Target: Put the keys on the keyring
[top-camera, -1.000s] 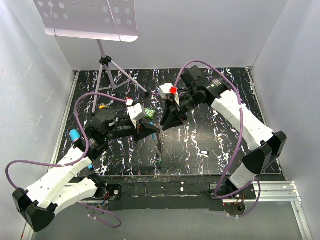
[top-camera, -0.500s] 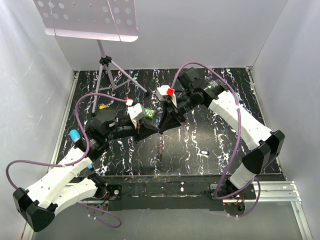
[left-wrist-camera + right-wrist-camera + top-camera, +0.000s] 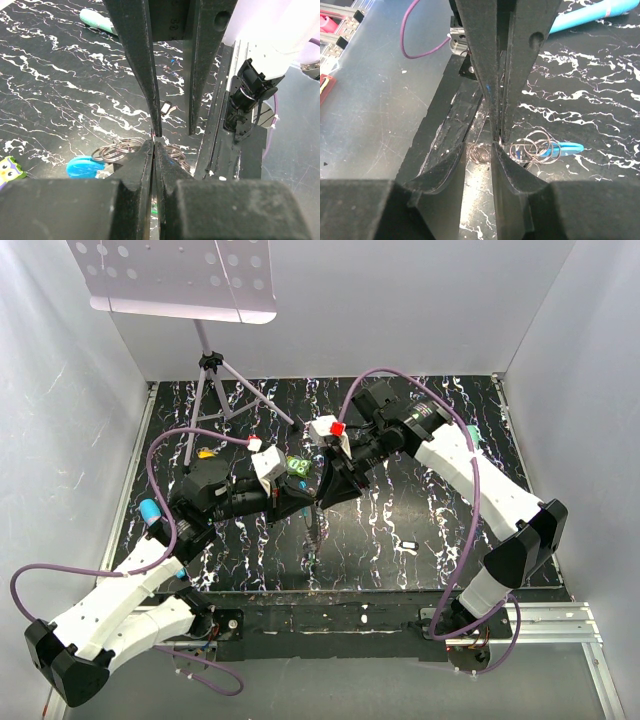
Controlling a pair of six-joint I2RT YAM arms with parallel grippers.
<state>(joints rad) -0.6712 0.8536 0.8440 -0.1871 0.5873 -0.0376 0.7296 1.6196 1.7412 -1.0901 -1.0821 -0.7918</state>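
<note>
"Keyring of thin grey metal loops (image 3: 536, 148): where is it on your screens?"

"Starting wide: over the black, white-veined bench (image 3: 400, 515) I have both arms reaching in, their tips meeting near the middle. My left fingers (image 3: 135, 167) are pressed fully together on the top of the loop bundle. I judge the bundle hangs under that pinch, clear of the bench. My right fingers (image 3: 520, 175) stand a narrow gap apart, tip to tip with the left, and I make out nothing between them. The bright blue curved clip (image 3: 567, 147) sits off to one side of the loops."

"And the keys?"

"Too small. I can't pick one out with any confidence from here."

"So how do you play this step?"

"I'd hold the left pinch firm so the loops don't swing, then bring the right tips onto a single loop, just beside that pinch. I'd make small, slow moves. The loops overlap, so I'd check both wrist views to be sure I've separated one before spreading it for a key."
</note>
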